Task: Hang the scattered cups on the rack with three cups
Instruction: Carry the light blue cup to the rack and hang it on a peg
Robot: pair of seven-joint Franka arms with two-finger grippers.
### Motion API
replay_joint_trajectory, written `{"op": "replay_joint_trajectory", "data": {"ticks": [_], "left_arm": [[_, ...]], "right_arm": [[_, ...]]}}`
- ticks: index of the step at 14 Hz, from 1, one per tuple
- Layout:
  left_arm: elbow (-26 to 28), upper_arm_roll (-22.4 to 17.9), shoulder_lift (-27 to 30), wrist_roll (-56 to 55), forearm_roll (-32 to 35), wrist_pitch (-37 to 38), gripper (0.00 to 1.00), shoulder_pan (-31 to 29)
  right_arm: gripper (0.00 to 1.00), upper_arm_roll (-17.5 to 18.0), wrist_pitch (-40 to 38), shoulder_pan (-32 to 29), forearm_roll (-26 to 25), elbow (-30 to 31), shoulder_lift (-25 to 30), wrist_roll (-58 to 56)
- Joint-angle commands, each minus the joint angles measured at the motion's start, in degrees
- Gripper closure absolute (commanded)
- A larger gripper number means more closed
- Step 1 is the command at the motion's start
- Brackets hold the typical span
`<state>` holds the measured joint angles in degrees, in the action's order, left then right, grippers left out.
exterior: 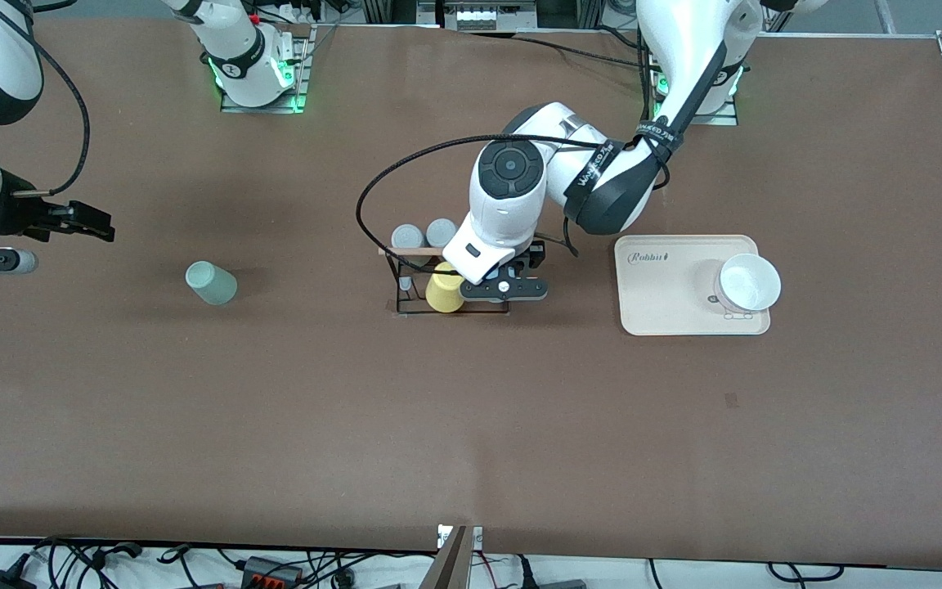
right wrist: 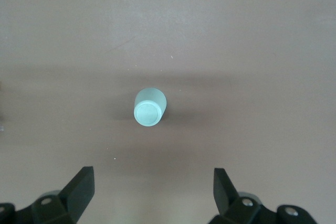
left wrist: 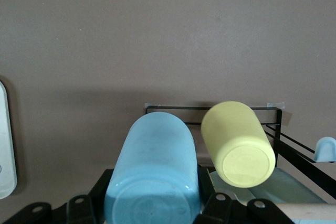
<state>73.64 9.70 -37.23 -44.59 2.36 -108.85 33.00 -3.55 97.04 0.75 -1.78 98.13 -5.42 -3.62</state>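
Note:
My left gripper (exterior: 505,285) is shut on the light blue cup (left wrist: 155,166) and holds it at the black wire rack (exterior: 405,282), beside the yellow cup (exterior: 444,291) that hangs there. In the left wrist view the blue cup sits between my fingers (left wrist: 100,187), next to the yellow cup (left wrist: 239,142) and over the rack's base (left wrist: 210,109). The sage green cup (exterior: 211,283) lies on the table toward the right arm's end. My right gripper (exterior: 99,225) is open and empty in the air, apart from it. The right wrist view shows the green cup (right wrist: 150,107) ahead of the open right gripper (right wrist: 152,182).
Two grey cups (exterior: 424,235) sit on the rack's pegs farther from the front camera, under the wooden rod (exterior: 405,251). A beige tray (exterior: 659,286) with a white bowl (exterior: 749,282) lies toward the left arm's end.

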Motion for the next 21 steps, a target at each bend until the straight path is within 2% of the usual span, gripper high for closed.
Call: {"op": "replay_joint_trajectory", "data": {"ticks": [1,7,13,14,15,16,17,21], "left_arm": [[0.2,-0.2,0.2,0.6,1.3,0.8,0.63,0.7],[5.1,-0.1,0.1,7.0,1.6,-5.7,0.63,0.5],[9.8,0.1,0.1,7.3,1.6,-13.3,0.63,0.9],[9.9,0.1,0.1,7.3,1.6,-13.3,0.56,0.9],[9.9,0.1,0.1,7.3,1.7,-13.3,0.43,0.9],[9.9,0.1,0.1,7.3,1.7,-13.3,0.19,0.8],[9.9,0.1,0.1,7.3,1.7,-13.3,0.0,0.6],[9.7,0.1,0.8,7.0,1.7,-12.4,0.0,0.4]], "right_arm": [[0.0,0.3,-0.8,-0.1,-0.1,0.0,0.1,0.0],[0.0,0.2,-0.6,-0.2,-0.5,0.0,-1.6,0.0],[0.0,0.4,0.1,0.7,-0.6,-0.1,-4.9,0.1],[0.0,0.4,0.5,1.0,-0.6,-0.1,-5.1,0.1],[0.0,0.4,0.6,1.1,-0.6,-0.1,-5.3,0.1],[0.0,0.4,0.6,1.1,-0.6,-0.2,-5.3,0.1],[0.0,0.4,0.7,1.1,-0.6,-0.2,-5.2,0.1],[0.0,0.4,0.7,1.1,-0.6,-0.4,-5.1,0.0]]}}
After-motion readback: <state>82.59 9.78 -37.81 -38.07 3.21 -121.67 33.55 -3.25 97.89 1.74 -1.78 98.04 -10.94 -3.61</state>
